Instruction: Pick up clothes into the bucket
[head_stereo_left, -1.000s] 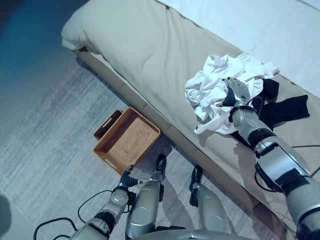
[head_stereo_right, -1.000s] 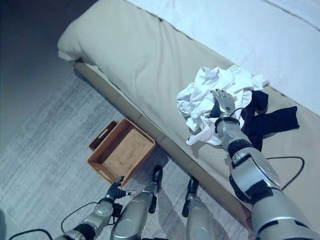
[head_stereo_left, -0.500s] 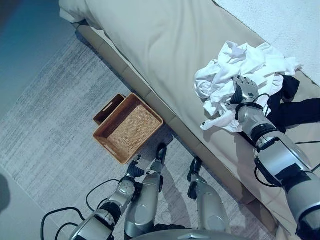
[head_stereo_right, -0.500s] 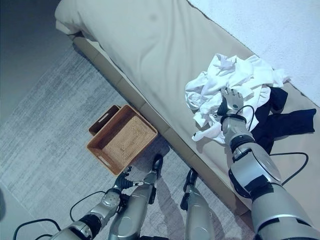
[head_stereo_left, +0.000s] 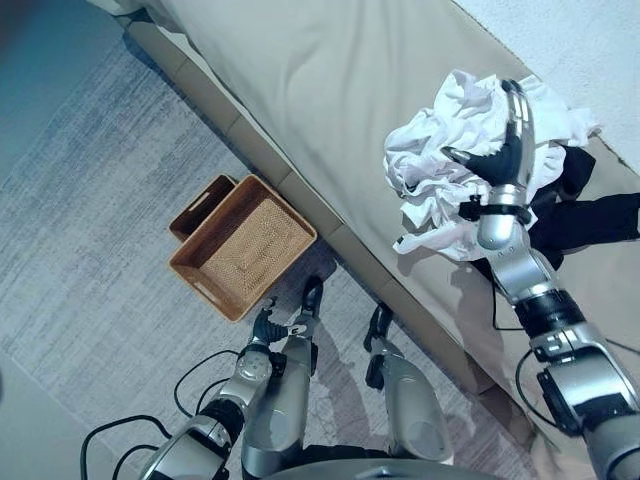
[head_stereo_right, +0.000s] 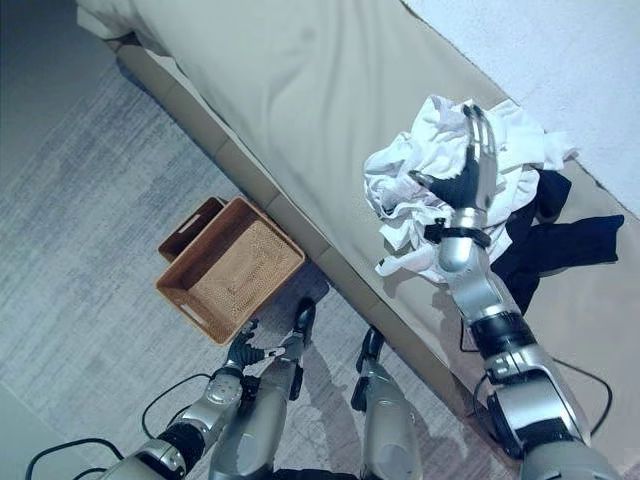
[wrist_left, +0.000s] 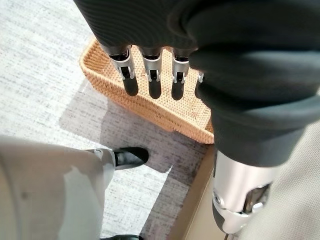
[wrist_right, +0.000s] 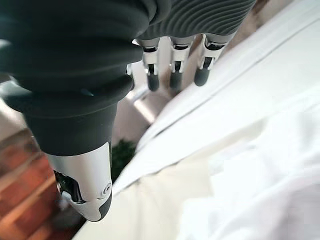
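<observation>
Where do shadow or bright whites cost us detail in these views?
Left eye view: the white clothes keep their folds, but the black clothes read as one flat dark patch. Right wrist view: the white fabric is bright and almost featureless. Left wrist view: the basket is evenly lit and its weave is clear, with a dark shadow on the rug beside it.

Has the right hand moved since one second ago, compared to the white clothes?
Yes. The right hand has lifted off the white clothes; its fingers now point level, open above the pile.

The right hand (head_stereo_left: 503, 150) is raised on an outstretched arm with fingers straight and thumb spread, while the left hand (head_stereo_left: 266, 329) hangs low, fingers relaxed and open.
</observation>
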